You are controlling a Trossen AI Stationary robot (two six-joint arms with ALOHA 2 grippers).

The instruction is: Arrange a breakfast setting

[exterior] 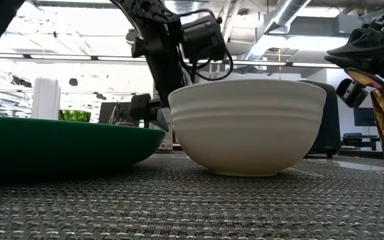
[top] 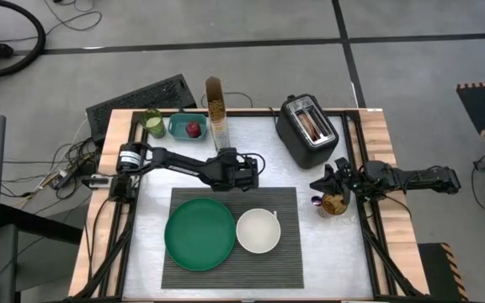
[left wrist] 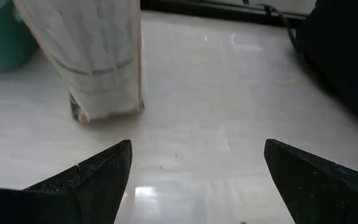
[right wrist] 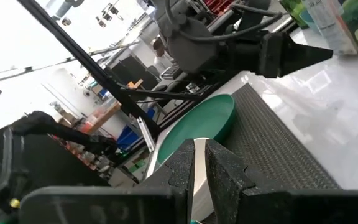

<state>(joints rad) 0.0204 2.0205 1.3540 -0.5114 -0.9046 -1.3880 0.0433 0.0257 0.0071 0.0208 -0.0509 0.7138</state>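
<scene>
The dark grey ribbed placemat (top: 230, 227) lies at the table's near middle. The green plate (top: 199, 233) and the white bowl (top: 258, 231) stand on it side by side. The red apple (top: 194, 129) lies in a teal container at the far left. My left gripper (top: 256, 169) hangs open and empty over bare table just beyond the mat's far edge. My right gripper (top: 318, 192) is right of the mat, nearly shut, above the small blue-and-pink spoon (exterior: 356, 81). I cannot make out the bagel for certain. Which part of the spoon, if any, my right gripper has between its two nearly closed fingers (right wrist: 225, 174), I cannot tell. In the low view a pink and dark part of the spoon (exterior: 352, 90) sticks out of the tan, shiny thing below the fingers, clear of the table.
A black toaster (top: 306, 129) stands at the far right. A tall clear bag of cereal (top: 216, 111) and a green cup (top: 152, 122) stand along the far edge. A round, tan, shiny thing (top: 335, 204) sits just below my right gripper.
</scene>
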